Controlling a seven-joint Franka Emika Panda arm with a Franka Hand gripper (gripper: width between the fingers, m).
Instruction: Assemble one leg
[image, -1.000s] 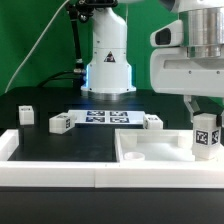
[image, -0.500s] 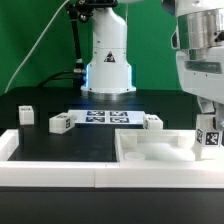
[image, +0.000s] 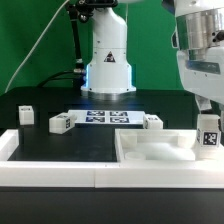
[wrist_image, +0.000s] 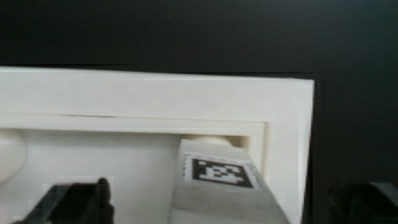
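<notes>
Leg (image: 208, 135) stands upright in the panel's (image: 150, 152) corner, between the tool's (image: 209, 112) opening fingers.

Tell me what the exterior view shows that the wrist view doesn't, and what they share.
Only the exterior view shows the arm's base, three loose blocks lying by the marker board, and the front border rail. Only the wrist view shows the panel's corner close up against the black table. Both show the leg at the gripper, over the white panel.
</notes>
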